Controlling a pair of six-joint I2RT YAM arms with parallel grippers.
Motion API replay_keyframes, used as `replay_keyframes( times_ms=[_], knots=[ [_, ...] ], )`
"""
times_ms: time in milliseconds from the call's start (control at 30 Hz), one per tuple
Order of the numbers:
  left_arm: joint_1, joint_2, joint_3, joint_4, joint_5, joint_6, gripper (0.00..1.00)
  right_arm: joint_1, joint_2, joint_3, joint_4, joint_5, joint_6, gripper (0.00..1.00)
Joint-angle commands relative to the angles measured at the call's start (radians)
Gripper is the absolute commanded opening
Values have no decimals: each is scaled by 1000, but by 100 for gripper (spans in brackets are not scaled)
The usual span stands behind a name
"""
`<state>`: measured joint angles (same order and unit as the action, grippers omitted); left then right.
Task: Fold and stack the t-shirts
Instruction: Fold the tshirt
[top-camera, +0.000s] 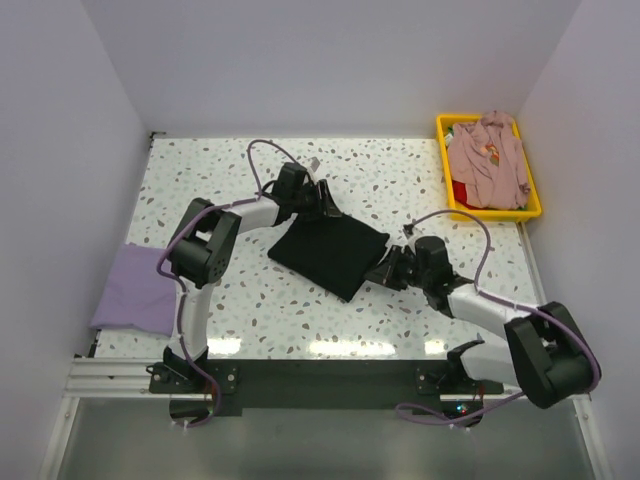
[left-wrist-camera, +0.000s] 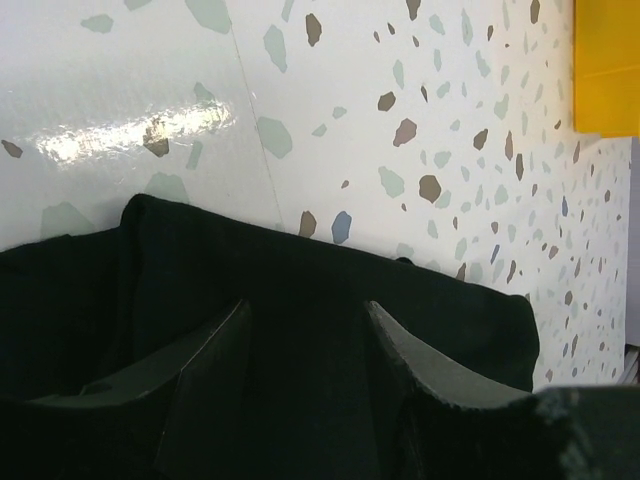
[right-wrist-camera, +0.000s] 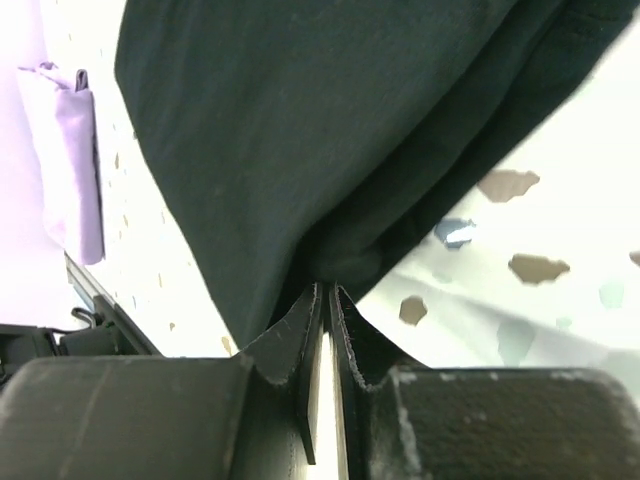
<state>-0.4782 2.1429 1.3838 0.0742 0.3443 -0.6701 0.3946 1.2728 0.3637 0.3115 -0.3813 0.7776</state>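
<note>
surface: your table (top-camera: 400, 180) is glossy white terrazzo with grey, brown and blue flecks; it shows close up in the left wrist view (left-wrist-camera: 350, 120), with glare on it, and in the right wrist view (right-wrist-camera: 560, 200).
room: plain pale walls (top-camera: 330, 60) close you in on the left, back and right.
near edge: a black rail (top-camera: 310, 385) carries both arm bases.
black tee (top-camera: 330, 250): folded to a rough square at mid-table, turned askew, between your two arms; it fills the lower part of the left wrist view (left-wrist-camera: 300, 300) and the top of the right wrist view (right-wrist-camera: 300, 120).
lavender tee (top-camera: 135, 290): folded flat at the table's left edge, well apart from the black tee; also seen in the right wrist view (right-wrist-camera: 65, 150).
pink tee (top-camera: 487, 160): crumpled in the bin, with a scrap of red under it.
bin (top-camera: 535, 195): yellow, at the far right corner; its corner shows in the left wrist view (left-wrist-camera: 605, 60).
left gripper (top-camera: 322, 203): at the black tee's far left corner, fingers apart over the cloth (left-wrist-camera: 305, 350).
right gripper (top-camera: 385, 270): at the black tee's near right edge, fingers pressed almost together, nothing pinched at the tips (right-wrist-camera: 327, 290).
in the way: purple cables (top-camera: 262, 165) loop above both arms; each arm hides part of the black tee's edge from above.
</note>
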Motion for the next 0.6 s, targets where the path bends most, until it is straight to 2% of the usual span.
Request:
replay_keyframes(
  times_ms=[0,33,67,167,200,300,367,567],
  knots=[
    [-2,17,4,29,13,-13,54,6,-125,-2,-106,48,-31,10],
    [-2,15,4,29,13,-11,54,4,-166,3,-141,67,-37,12],
    [-2,8,4,29,12,-10,54,6,-264,7,-222,109,-40,18],
    [0,-6,3,38,15,-5,55,6,-395,59,-349,180,-66,34],
    [0,-8,4,41,21,-6,55,6,-398,81,-370,185,-77,36],
    [3,-17,14,45,27,-11,55,6,-316,173,-416,200,-112,36],
    [9,-31,24,48,44,-14,55,7,-264,213,-394,199,-121,31],
    [35,-90,35,59,68,-28,56,7,-49,268,-316,205,-120,29]
  ],
)
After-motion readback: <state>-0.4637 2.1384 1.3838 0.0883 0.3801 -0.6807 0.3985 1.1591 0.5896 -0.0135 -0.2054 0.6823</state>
